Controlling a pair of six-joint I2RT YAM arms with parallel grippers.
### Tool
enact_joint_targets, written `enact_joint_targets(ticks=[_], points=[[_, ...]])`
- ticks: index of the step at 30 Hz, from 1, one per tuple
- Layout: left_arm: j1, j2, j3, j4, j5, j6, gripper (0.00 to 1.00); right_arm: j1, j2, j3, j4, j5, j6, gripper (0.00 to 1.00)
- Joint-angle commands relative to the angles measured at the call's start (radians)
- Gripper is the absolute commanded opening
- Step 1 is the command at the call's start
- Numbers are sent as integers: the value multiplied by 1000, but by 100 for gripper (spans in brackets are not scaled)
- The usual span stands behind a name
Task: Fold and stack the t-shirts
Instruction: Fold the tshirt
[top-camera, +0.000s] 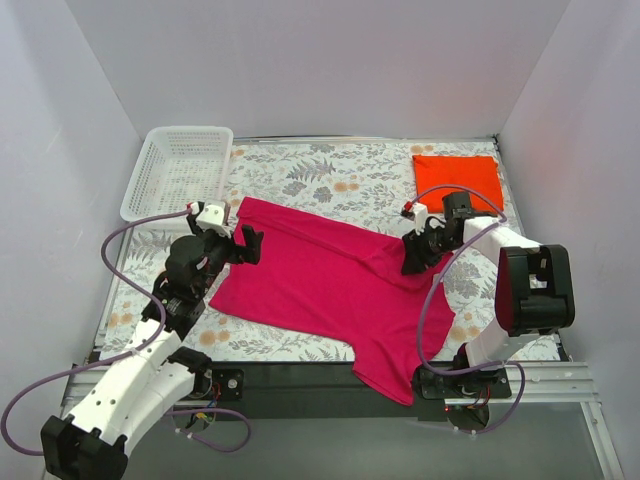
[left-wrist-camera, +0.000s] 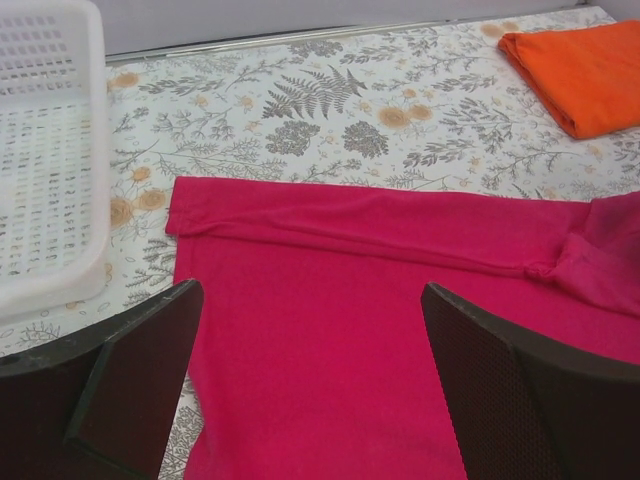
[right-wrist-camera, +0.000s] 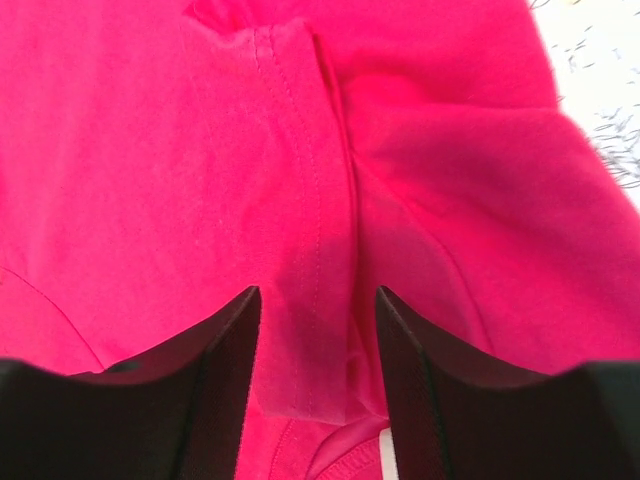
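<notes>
Looking far left, you see the white mesh basket (top-camera: 150, 192) on the floral tablecloth (top-camera: 330, 180). Your magenta shirt (top-camera: 320, 275) lies spread mid-table, soft and smooth. The orange shirt (top-camera: 458, 175) sits folded square, far right. The left gripper (top-camera: 238, 240) hangs wide open over the magenta shirt's left edge. The right gripper (right-wrist-camera: 318, 305) stands narrowly parted astride a stitched seam ridge.

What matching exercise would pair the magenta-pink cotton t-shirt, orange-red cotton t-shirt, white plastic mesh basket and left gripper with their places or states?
1 magenta-pink t-shirt
2 orange-red t-shirt
3 white mesh basket
4 left gripper

A far left corner
B folded, far right corner
C open, over the magenta-pink t-shirt's left edge
D spread across the middle

Pairs: 1-D, 2-B, 3-A, 4-C
</notes>
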Motion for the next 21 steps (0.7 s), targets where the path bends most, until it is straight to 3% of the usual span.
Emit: enact_joint_targets(ticks=[1, 7, 15, 21], points=[[3, 12, 6, 5, 32, -4, 84, 15, -1, -18, -18, 32, 11, 47], [3, 7, 6, 5, 27, -6, 84, 41, -10, -26, -49, 43, -12, 35], [3, 10, 6, 5, 24, -6, 84, 96, -111, -14, -87, 48, -55, 6], [3, 18, 5, 5, 26, -6, 84, 213, -186, -30, -168, 17, -176, 1]])
